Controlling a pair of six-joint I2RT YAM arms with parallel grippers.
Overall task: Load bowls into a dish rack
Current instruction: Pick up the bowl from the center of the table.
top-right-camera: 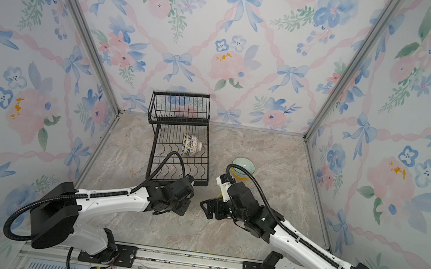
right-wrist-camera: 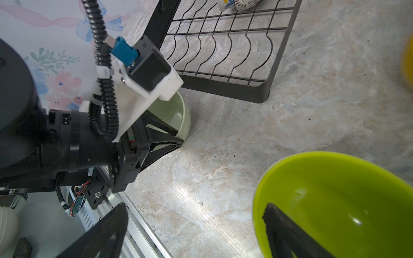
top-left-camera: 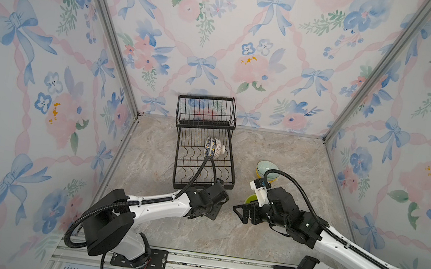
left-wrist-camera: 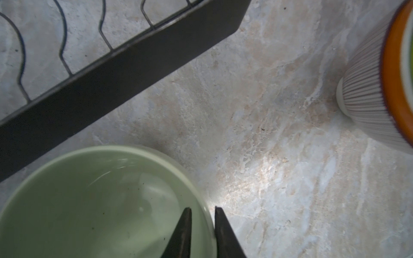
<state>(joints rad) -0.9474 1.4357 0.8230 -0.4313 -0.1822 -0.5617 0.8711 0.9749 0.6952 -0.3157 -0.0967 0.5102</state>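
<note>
At left, by near bar of black wire two-tier dish rack (left-wrist-camera: 111, 73): left end effector (left-wrist-camera: 203, 208) pinching rim of pale green round bowl (left-wrist-camera: 89, 201); its slots lying just beyond bowl, long axis running away, left arm (top-left-camera: 160, 204) sitting nearer. Right end effector (right-wrist-camera: 196, 207) gaping wide, one finger hanging inside lime green round bowl (right-wrist-camera: 335, 201).

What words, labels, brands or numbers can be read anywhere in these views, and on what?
No text can be read.
Dark marks on the right arm's white camera mount: too small and blurred to read.
Patterned bowl in the dish rack: decoration only, no lettering.
</note>
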